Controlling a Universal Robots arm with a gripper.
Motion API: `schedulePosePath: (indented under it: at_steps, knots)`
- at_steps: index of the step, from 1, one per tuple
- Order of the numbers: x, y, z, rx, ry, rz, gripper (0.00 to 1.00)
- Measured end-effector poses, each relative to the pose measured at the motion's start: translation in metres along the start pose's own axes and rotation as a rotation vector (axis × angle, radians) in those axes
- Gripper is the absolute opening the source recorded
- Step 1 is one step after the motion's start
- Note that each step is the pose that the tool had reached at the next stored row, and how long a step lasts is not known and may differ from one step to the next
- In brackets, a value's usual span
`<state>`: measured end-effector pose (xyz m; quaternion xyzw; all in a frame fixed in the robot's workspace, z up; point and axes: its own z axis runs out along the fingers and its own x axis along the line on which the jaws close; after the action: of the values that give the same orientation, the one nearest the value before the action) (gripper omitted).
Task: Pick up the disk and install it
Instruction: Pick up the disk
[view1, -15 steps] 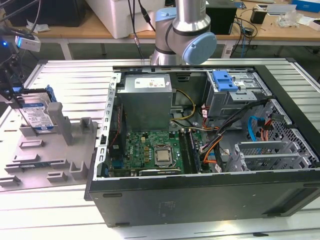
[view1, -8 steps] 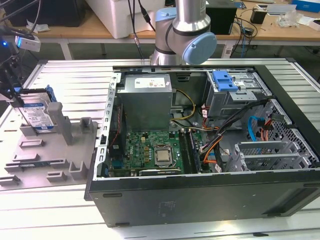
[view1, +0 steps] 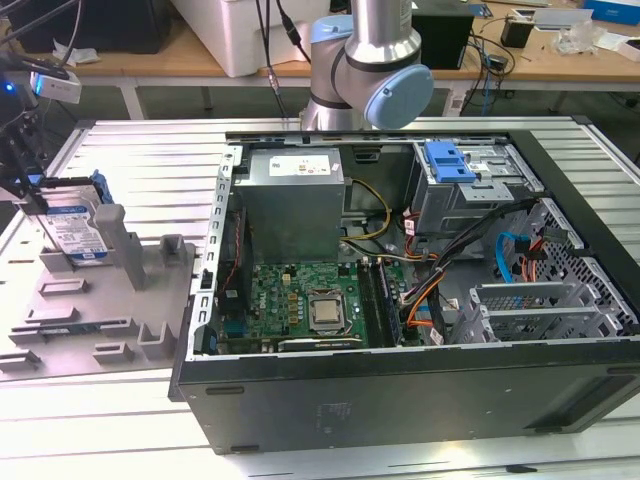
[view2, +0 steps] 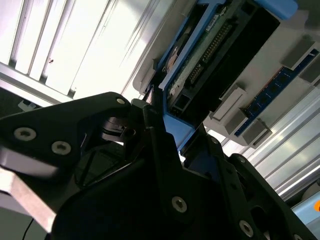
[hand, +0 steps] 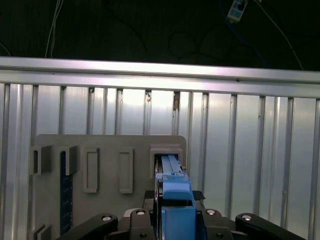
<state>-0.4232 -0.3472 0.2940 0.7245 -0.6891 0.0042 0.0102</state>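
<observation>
From my console, the gripper (view1: 38, 200) hung over the grey fixture (view1: 150, 300) near the edge of the ribbed table (view1: 130, 150) at the exterior view's left. It was well apart from the open computer case (view1: 400, 400). The disk (view1: 72, 232) stood on edge in a slot at the fixture's far corner. Its label faced the exterior camera. In both wrist views the fingers (view2: 156, 135) looked clenched on the blue carrier frame, one on either side of it. I could not tell whether the disk had left the bottom of its slot.

I judged this step to be the pull out of the slot. It wanted a straight draw along the slot walls, with the disk kept upright and square. The grip sat on one end of a plastic frame, so any sideways drag could have twisted it against the grey posts.
</observation>
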Motion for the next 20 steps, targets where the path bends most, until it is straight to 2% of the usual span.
schedulePosePath:
  at_steps: [9,20]
  knots:
    - [0.0000,-0.0001,-0.0005,0.0002,0.0000,0.000,0.37]
    - [0.0003,0.0001,-0.0150,0.0000,0.0018,0.000,0.37]
